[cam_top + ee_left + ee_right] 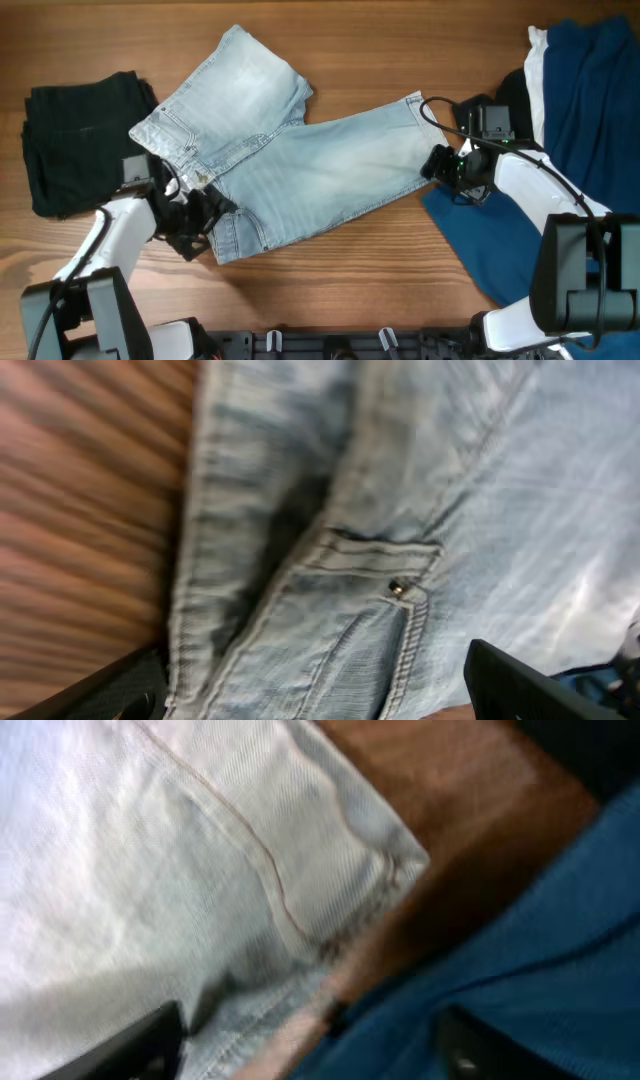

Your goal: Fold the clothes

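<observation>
The pale-blue denim shorts point(300, 150) lie spread across the middle of the table, one leg folded up toward the back. My left gripper point(200, 215) is open at the waistband's front-left corner. The left wrist view shows its fingers point(310, 695) wide apart over the denim, a pocket seam and a rivet point(397, 589). My right gripper point(440, 165) is open at the right leg's hem. In the right wrist view its fingers point(310, 1040) straddle the hem corner point(380, 860) and the edge of a dark-blue garment point(540, 950).
A folded black garment point(80, 140) lies at the left edge. The dark-blue garment point(585, 90), with a white piece point(536, 70) beside it, covers the right side under my right arm. Bare wooden table point(350, 270) shows in front.
</observation>
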{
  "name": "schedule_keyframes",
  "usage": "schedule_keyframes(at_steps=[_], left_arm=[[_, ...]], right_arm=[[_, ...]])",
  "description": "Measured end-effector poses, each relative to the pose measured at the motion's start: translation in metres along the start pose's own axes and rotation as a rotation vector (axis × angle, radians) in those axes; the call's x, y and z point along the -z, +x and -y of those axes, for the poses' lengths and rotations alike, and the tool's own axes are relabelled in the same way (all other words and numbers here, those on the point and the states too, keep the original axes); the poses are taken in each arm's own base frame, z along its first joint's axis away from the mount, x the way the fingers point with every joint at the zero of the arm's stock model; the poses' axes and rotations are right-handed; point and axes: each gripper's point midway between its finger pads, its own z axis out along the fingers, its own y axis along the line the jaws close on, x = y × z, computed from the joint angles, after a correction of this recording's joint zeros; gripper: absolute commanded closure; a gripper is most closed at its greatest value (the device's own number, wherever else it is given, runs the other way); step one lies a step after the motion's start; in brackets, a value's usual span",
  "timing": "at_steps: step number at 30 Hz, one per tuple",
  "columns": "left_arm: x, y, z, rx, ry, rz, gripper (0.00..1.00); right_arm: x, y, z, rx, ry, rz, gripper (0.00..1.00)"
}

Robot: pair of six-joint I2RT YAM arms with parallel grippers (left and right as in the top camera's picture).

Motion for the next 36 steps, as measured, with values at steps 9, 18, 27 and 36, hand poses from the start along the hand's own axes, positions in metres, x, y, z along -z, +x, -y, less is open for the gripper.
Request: schedule_keyframes(at_steps=[9,18,27,36], left_arm=[[-0.008,0.013,0.002,-0.064,-0.051,-0.022,0.88],[-0.004,0.018,-0.023,-0.038,-0.180,-0.025,0.96],[0.030,0.011,-0.087,0.244,-0.323,-0.025,0.96],[0.038,0.001,-0.096,0.278,-0.303,-0.003,0.96]], right_arm=[[0.000,0.010,0.022,-0.044,0.132,-0.061,0.20],[0.011,0.029,0.068,-0.167,0.322,-0.119,0.20],[0.055,0.013,0.230,-0.774,0.371,-0.043,0.15],[0.122,-0.066,0.125,-0.263,-0.154,0.236,0.03]])
